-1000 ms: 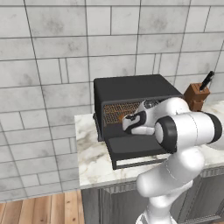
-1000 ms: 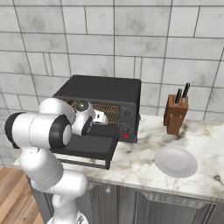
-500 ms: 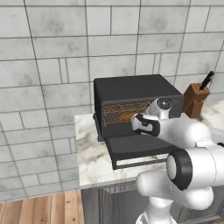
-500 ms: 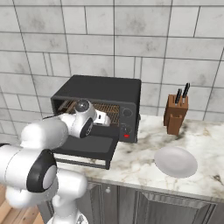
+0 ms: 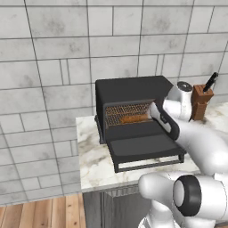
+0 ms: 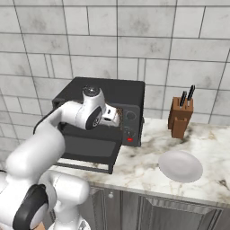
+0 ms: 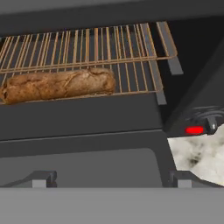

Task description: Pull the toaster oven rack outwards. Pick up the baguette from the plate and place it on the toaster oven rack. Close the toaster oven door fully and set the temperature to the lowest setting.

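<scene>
The gripper (image 6: 112, 117) has backed off the toaster oven (image 5: 129, 91), grip unclear; baguette (image 7: 57, 84) on rack (image 7: 87, 48), door (image 5: 144, 147) still open.

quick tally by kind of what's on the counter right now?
toaster oven (door down, rack inside): 1
baguette (on the rack): 1
plate: 1
knife block: 1
Total: 4
</scene>
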